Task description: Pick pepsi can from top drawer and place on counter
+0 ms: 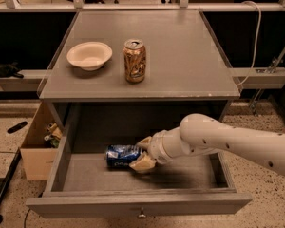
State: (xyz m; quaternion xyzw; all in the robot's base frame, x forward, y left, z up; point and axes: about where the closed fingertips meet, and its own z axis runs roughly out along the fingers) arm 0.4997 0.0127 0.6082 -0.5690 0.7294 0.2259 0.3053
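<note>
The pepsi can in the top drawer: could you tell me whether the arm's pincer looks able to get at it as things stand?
Probably yes. The top drawer stands open, the pincer is inside it at the right end of the lying pepsi can, and nothing sits between them.

Speckled terrazzo floor (268, 208), open cardboard box (37, 161) at left.
</note>
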